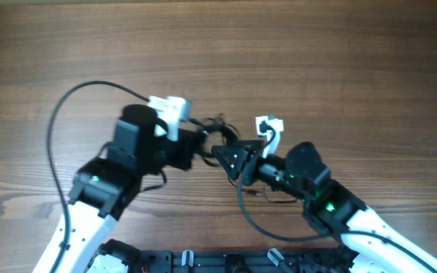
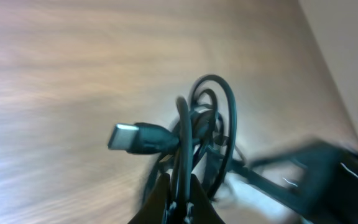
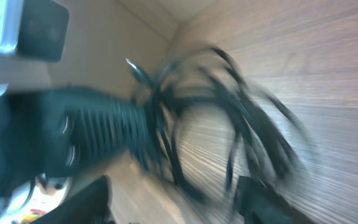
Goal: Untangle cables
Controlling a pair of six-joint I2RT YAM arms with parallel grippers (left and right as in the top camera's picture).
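Observation:
The cables point(image 1: 217, 127) are a small tangle of thin black cords at the middle of the table, between my two grippers. In the left wrist view the cables point(image 2: 213, 118) form several loops, with a USB plug point(image 2: 129, 135) sticking out to the left. My left gripper point(image 2: 180, 190) is shut on one or two strands of the tangle; overhead it point(image 1: 205, 145) is at the tangle's left side. My right gripper point(image 3: 173, 186) is open, its fingers wide apart, with the blurred cables point(image 3: 229, 118) just ahead of it. Overhead it point(image 1: 227, 157) sits right of the tangle.
The table is brown wood point(image 1: 340, 68). A thick black arm cable point(image 1: 51, 136) arcs left of the left arm. Another black cord point(image 1: 247, 216) loops below the right gripper. The left arm's dark gripper body point(image 3: 73, 137) fills the left of the right wrist view.

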